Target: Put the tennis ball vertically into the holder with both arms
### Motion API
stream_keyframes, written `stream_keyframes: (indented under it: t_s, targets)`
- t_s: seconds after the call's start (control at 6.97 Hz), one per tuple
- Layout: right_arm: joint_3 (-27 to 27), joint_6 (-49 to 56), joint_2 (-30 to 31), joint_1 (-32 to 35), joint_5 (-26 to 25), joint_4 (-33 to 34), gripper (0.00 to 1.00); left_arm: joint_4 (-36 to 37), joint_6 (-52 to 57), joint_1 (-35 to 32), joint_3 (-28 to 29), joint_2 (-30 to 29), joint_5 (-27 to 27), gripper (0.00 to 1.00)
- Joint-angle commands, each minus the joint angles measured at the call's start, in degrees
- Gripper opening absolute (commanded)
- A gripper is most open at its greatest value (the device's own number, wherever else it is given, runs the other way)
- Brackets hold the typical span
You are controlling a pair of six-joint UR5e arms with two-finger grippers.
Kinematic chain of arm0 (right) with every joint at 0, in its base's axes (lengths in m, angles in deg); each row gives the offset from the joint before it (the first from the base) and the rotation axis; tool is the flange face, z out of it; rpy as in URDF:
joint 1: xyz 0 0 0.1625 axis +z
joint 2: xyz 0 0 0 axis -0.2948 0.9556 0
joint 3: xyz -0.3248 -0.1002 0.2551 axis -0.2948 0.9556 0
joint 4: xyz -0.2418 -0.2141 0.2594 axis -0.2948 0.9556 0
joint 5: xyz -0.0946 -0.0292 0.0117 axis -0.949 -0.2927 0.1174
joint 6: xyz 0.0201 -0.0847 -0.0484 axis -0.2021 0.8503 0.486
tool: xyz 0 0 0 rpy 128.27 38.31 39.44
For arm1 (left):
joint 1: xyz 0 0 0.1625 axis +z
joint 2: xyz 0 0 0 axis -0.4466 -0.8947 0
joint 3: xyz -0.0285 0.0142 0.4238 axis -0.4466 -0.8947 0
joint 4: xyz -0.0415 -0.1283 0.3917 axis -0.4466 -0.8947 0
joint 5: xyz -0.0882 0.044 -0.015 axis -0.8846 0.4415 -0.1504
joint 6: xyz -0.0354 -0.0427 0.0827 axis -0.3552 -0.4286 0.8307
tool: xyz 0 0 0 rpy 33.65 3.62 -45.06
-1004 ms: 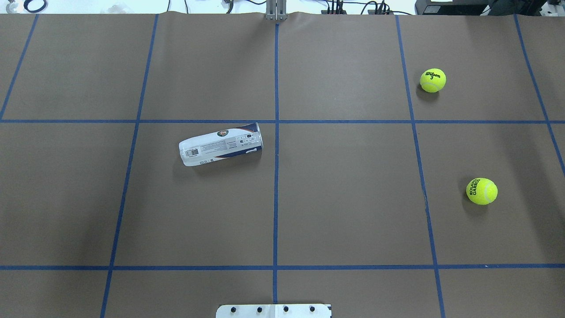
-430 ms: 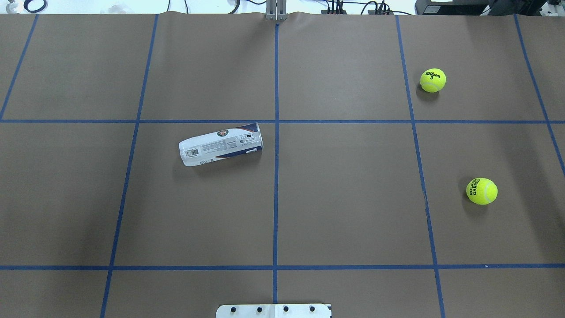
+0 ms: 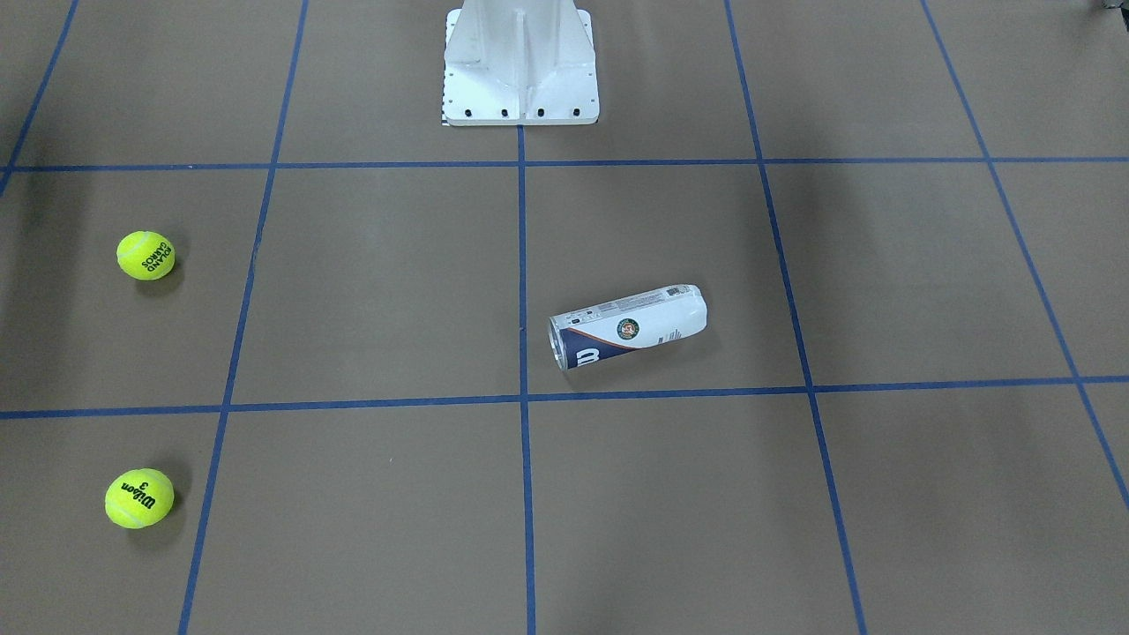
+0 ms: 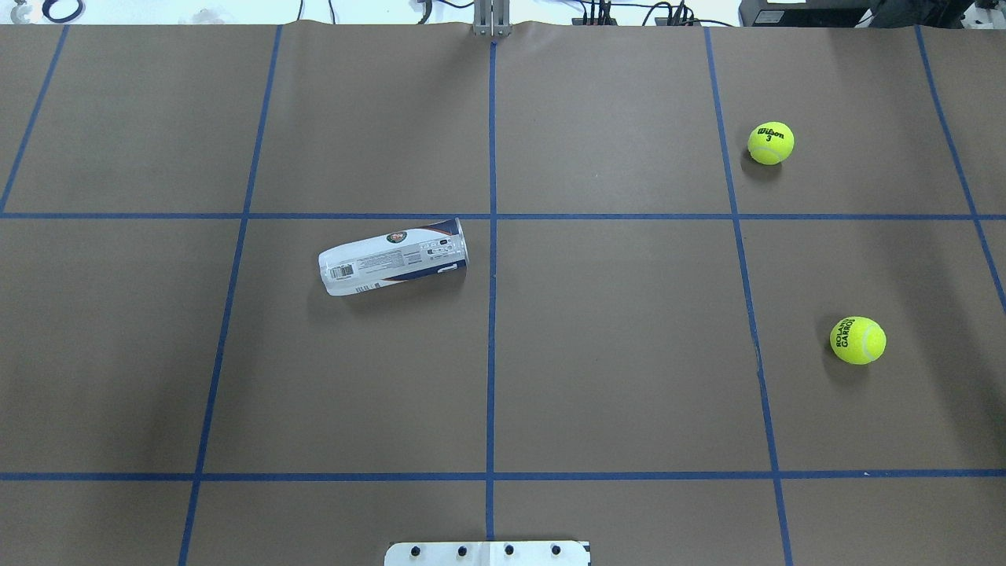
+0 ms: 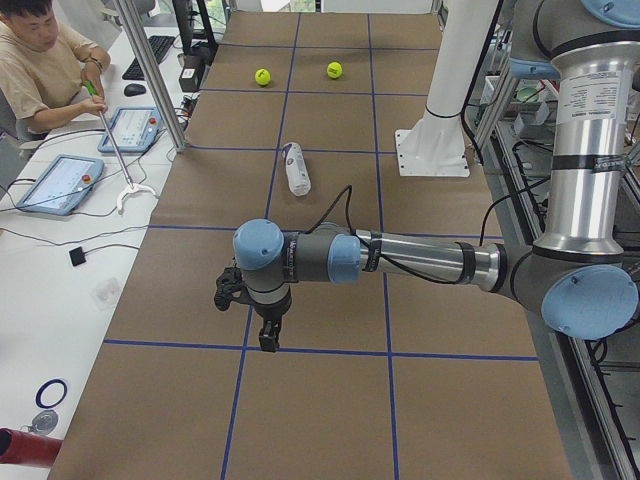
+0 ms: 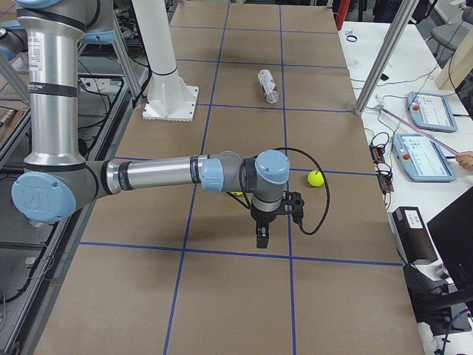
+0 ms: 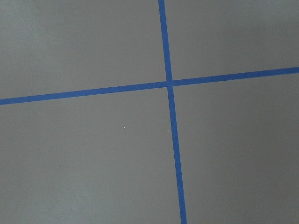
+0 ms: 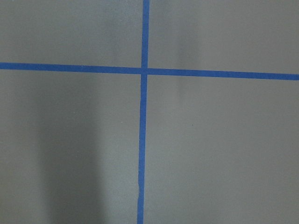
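The holder (image 4: 393,257), a clear can with a white and navy label, lies on its side left of the table's middle; it also shows in the front view (image 3: 628,327). Two yellow tennis balls (image 4: 771,143) (image 4: 857,340) rest on the right side, far from it. My left gripper (image 5: 268,335) hangs over the table's left end, well away from the holder (image 5: 296,168). My right gripper (image 6: 261,237) hangs over the right end, near one ball (image 6: 315,177). Both grippers show only in the side views, so I cannot tell whether they are open or shut. The wrist views show only paper and tape.
Brown paper with blue tape grid lines (image 4: 490,314) covers the table. The white pedestal (image 3: 520,62) stands at the robot's edge. An operator (image 5: 40,60) with a stick sits beside the far edge, next to control tablets (image 5: 58,183).
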Motion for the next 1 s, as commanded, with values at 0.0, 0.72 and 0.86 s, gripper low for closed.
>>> stream_keyframes:
  t_s: [0.0, 0.72, 0.86]
  targets:
    - [-0.04, -0.38, -1.59, -0.1, -0.23, -0.01, 1.0, -0.01, -0.19, 0.04, 0.3, -1.97, 0.31, 1.0]
    - [-0.04, -0.38, -4.75, -0.1, 1.0, 0.0, 1.0, -15.98, 0.16, 0.48, 4.52, -4.7, 0.4, 1.0]
    - [0.14, -0.38, -5.28, -0.1, 1.0, 0.0, 1.0, -18.53, -0.1, 1.26, 5.56, -4.97, 0.4, 1.0]
